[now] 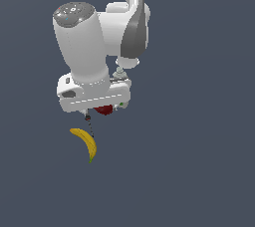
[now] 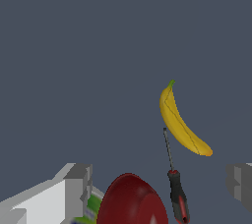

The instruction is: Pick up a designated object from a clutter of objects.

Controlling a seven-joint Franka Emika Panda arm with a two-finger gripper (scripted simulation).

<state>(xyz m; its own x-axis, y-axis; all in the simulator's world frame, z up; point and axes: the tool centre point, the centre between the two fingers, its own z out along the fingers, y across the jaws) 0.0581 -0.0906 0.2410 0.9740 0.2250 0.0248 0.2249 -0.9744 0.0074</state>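
Exterior view: banana lies on the floor at about 6 o'clock from the arm's hand, with bare floor all round its far side. Wrist view: gripper spread wide and empty; I'd shift over the banana's middle, clearing the screwdriver just beside it and the red fruit.

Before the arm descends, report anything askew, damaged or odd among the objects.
Nothing stands out. The curved yellow banana lies intact, the thin red-and-black screwdriver beside it, and the dark red round fruit looks whole. The bottle is mostly hidden.
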